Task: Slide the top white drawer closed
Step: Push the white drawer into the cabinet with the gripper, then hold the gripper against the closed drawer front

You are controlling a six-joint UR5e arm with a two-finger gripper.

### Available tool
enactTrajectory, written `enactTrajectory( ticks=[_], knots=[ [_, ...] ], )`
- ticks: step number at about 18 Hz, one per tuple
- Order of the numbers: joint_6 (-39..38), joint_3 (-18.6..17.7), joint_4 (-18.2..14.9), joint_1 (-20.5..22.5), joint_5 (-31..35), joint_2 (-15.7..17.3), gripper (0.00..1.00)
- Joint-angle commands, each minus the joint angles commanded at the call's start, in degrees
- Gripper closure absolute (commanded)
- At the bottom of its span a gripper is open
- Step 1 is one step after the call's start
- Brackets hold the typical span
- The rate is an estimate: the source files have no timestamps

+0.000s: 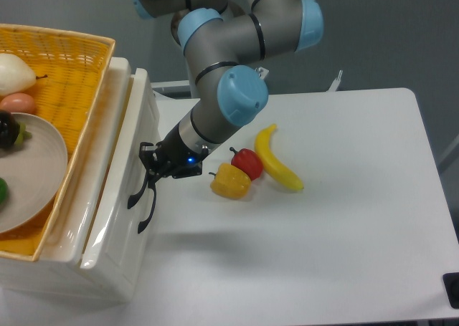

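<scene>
From the fixed camera, the top white drawer (122,175) sits almost flush in the cabinet at the table's left edge, under the yellow basket (64,61). Its front panel runs near-to-far and faces right, toward the peppers (237,174) and banana (276,160). The gripper (152,170) presses against the drawer front (138,197); whether its fingers are parted I cannot tell.

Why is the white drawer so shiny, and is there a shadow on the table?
In the fixed camera view, light glares off the glossy front of the top white drawer; the arm casts a soft grey shadow on the table. The gripper and fruit look sharp, not blurry.
</scene>
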Motion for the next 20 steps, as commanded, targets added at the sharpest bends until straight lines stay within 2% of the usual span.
enactTrajectory(
  ticks=[20],
  knots=[
    [-3.3,2.4,1.7,-1.8,-0.1,-1.5,0.87]
  ],
)
